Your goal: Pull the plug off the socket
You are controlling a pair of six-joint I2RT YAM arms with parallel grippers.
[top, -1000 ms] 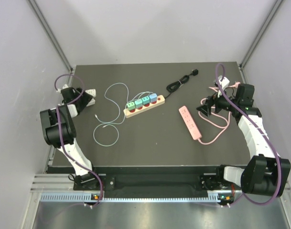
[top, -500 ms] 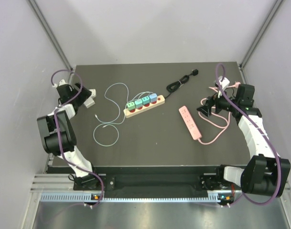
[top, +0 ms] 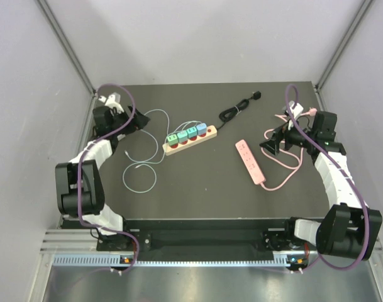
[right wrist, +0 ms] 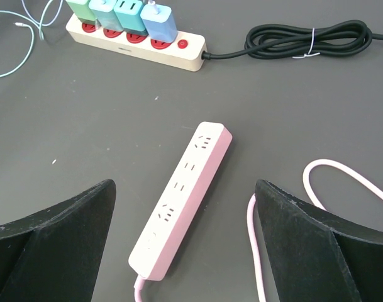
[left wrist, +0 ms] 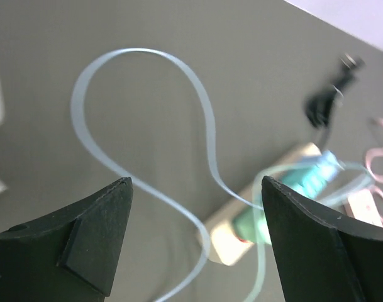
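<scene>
**Left claw is nearer: the plugs sit to its right, cable loops in between**

- Both claws released, nothing held. My left gripper [top: 139, 119] hangs over the far-left part of the table [top: 197, 195]. My right gripper [top: 270, 139] is over the right side.
- The target is the cream power strip [top: 190, 141], mid-table and well clear of every edge. Its long axis runs near-left to far-right, with 4 plugs in a row on top: green plug [top: 172, 137], 2 teal plugs [top: 187, 133], blue plug [top: 202, 129].
- From the left claw, the strip lies right and slightly nearer. The green plug end faces me, so that is my first candidate.
- The right claw is farther off, and the pink power strip [top: 250, 162] lies just below it, beside the way in.
- Obstacle: pale charging cables [top: 143, 165] loop across the table between the left claw and the strip's near end. My guess is they could snag a low approach, so come in from above.
- The black cord coil [top: 232, 112] sits off the strip's far-right end, out of my path.
- There is open room above the plugs for an upward pull. The strip looks loose, so it may lift with the plug. The right claw could pin it down.
</scene>
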